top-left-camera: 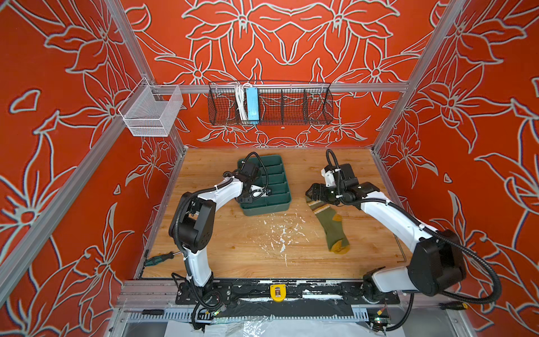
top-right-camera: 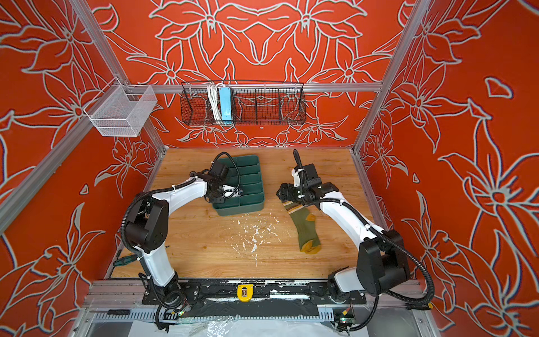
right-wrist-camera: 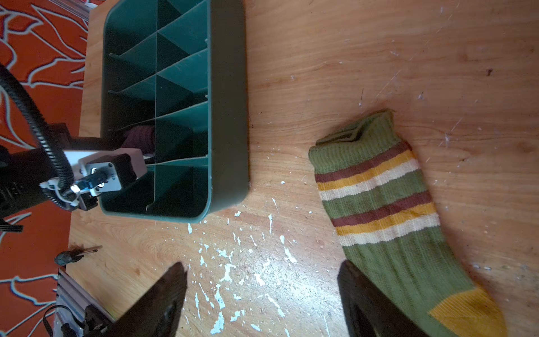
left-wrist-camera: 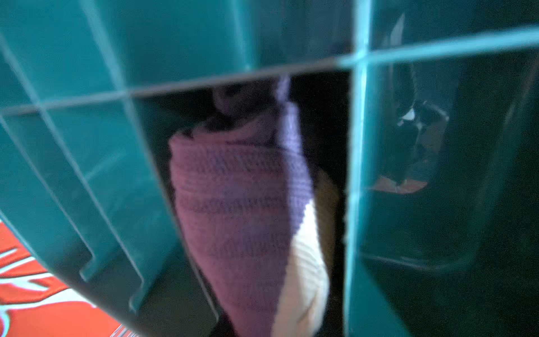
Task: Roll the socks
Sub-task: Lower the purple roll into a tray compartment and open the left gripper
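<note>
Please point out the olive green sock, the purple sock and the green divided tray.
Olive green ribbed sock [right-wrist-camera: 379,186]: right wrist view, on its striped cuff.
Purple rolled sock [left-wrist-camera: 239,204]: left wrist view, on its purple knit middle.
Dark green plastic divided tray [right-wrist-camera: 227,102]: right wrist view, on its long outer wall.

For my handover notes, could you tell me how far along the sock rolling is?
Done: the purple sock is rolled. In hand: the left gripper seems to hold it in a green tray compartment. Left: the olive sock lies flat, unrolled, the open right gripper near its cuff.
</note>
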Robot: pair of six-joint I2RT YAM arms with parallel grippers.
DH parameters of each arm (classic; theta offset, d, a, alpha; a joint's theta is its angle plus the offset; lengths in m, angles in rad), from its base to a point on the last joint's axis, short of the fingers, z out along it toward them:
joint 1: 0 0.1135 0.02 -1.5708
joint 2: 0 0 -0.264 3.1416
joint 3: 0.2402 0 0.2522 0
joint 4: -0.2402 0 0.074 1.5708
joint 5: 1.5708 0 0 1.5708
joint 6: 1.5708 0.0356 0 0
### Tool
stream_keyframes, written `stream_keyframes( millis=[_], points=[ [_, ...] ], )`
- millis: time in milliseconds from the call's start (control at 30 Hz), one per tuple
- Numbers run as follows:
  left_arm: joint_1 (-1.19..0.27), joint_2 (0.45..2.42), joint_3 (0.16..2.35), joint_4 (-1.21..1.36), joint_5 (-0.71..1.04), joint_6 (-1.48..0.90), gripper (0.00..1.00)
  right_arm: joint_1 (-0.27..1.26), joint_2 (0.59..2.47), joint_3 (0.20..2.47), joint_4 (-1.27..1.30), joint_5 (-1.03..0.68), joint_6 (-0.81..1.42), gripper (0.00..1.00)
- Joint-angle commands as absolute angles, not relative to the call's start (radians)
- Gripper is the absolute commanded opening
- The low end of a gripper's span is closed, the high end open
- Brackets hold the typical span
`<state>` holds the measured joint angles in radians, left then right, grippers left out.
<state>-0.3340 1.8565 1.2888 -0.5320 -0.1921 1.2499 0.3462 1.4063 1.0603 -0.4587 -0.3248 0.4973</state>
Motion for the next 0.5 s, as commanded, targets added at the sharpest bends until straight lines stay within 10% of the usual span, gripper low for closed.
stream_keyframes(
  millis=[0,167,467],
  points=[
    [-0.34,1.945,1.248,-0.632,-0.193,1.194,0.0,0.339,1.409,1.048,-0.448,-0.351,0.483,0.84],
    [-0.363,1.957,1.268,-0.636,-0.193,1.172,0.0,0.334,1.4,1.046,-0.455,-0.348,0.482,0.84],
    [-0.374,1.95,1.328,-0.688,-0.163,1.175,0.45,0.335,1.35,1.025,-0.458,-0.333,0.494,0.84]
  ],
)
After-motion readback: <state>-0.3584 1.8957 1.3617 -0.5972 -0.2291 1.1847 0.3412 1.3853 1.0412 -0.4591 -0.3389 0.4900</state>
